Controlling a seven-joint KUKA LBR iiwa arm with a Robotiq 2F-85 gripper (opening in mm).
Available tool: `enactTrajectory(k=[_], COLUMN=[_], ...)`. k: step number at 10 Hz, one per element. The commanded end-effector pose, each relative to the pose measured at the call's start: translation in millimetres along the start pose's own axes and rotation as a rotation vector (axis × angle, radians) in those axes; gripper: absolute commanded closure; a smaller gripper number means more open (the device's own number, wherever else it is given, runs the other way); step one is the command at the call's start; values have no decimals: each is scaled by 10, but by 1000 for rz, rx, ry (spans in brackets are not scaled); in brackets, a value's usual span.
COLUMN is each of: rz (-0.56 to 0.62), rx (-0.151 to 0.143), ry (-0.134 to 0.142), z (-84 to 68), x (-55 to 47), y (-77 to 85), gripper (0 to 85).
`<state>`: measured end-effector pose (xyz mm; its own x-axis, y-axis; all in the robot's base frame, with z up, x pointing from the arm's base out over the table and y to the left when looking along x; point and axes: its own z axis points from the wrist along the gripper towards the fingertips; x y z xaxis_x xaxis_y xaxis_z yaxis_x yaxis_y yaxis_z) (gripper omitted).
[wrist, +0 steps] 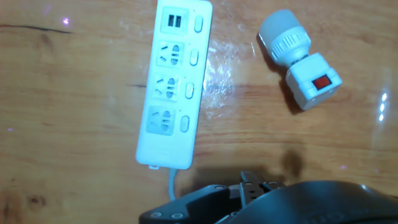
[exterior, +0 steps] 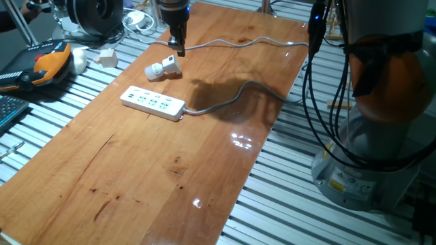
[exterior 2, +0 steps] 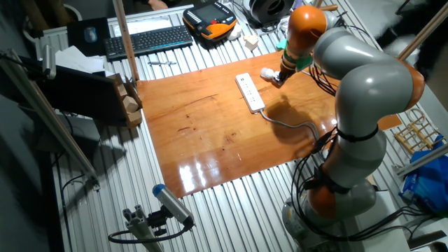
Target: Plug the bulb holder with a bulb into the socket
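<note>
The bulb holder with a bulb (exterior: 163,69) lies on its side on the wooden table, bulb end towards the left; it also shows in the other fixed view (exterior 2: 267,73) and in the hand view (wrist: 298,59), where a red switch is visible on its body. The socket (exterior: 152,103), a long white power strip, lies a short way in front of it (exterior 2: 250,92) (wrist: 174,84). My gripper (exterior: 180,50) hangs well above the table, to the right of the bulb holder, apart from it, fingers together and empty (wrist: 252,183).
The strip's grey cable (exterior: 231,101) runs right across the table. A second cable (exterior: 238,42) lies along the far edge. A white cube block (exterior: 107,57) and an orange pendant (exterior: 48,62) sit off the board at left. A keyboard (exterior 2: 147,40) lies in front of the pendant.
</note>
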<state>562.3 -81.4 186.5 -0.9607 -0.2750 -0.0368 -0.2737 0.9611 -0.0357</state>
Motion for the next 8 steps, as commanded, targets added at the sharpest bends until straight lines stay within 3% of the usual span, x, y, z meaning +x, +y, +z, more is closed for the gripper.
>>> enactTrajectory(k=[1, 2, 4, 8], rz=[15, 36, 87, 102], rx=[-7, -7, 34, 44], ry=[5, 9, 8, 15], z=[1, 1, 1, 1], x=[0, 0, 0, 0], y=[-1, -1, -1, -1], gripper=[850, 850, 850, 850])
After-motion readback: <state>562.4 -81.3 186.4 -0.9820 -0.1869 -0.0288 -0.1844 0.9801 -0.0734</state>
